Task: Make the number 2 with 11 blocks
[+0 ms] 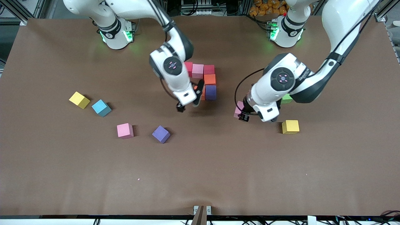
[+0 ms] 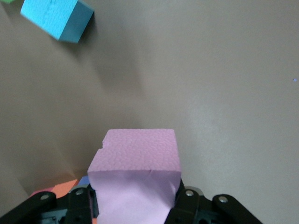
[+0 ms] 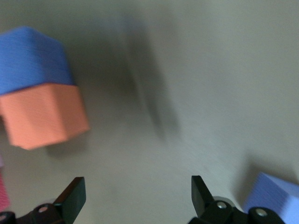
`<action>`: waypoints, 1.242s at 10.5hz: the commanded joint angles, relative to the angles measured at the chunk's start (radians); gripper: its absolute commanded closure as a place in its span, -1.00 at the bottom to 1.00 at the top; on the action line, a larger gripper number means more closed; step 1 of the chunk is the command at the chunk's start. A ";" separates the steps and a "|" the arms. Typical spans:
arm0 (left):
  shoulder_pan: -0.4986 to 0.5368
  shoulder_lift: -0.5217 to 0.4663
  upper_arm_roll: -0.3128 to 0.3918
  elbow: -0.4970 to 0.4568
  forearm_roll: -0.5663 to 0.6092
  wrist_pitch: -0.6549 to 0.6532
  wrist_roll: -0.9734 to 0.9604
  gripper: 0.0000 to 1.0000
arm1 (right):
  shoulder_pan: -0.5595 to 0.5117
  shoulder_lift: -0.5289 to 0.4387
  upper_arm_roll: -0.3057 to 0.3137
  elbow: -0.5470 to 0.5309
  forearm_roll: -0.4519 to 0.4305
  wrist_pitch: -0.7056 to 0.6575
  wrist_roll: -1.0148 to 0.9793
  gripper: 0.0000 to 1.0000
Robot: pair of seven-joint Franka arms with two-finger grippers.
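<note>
Pink block (image 2: 135,172) clamped in left claw (image 1: 242,115); right claw (image 3: 138,196) open, empty.

Table (image 1: 218,175): plain brown. Loose cubes: yellow (image 1: 79,100), light blue (image 1: 101,107), pink (image 1: 125,130), purple (image 1: 161,134), second yellow (image 1: 290,127), green (image 1: 286,98). Clustered cubes: red (image 1: 188,67), pink (image 1: 197,70), red (image 1: 209,69), orange (image 1: 210,79), purple (image 1: 210,92). Held cube (image 2: 135,177): pink.
</note>
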 commanded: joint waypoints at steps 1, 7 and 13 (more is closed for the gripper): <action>-0.068 0.015 0.001 0.013 -0.017 -0.004 -0.109 0.36 | -0.100 0.010 0.016 0.049 -0.001 -0.014 0.014 -1.00; -0.295 0.078 0.028 0.161 -0.019 0.066 -0.417 0.38 | -0.213 0.157 0.014 0.215 -0.006 -0.003 0.234 -1.00; -0.486 0.127 0.146 0.181 -0.104 0.149 -0.594 0.44 | -0.229 0.225 0.014 0.223 -0.004 0.046 0.246 -1.00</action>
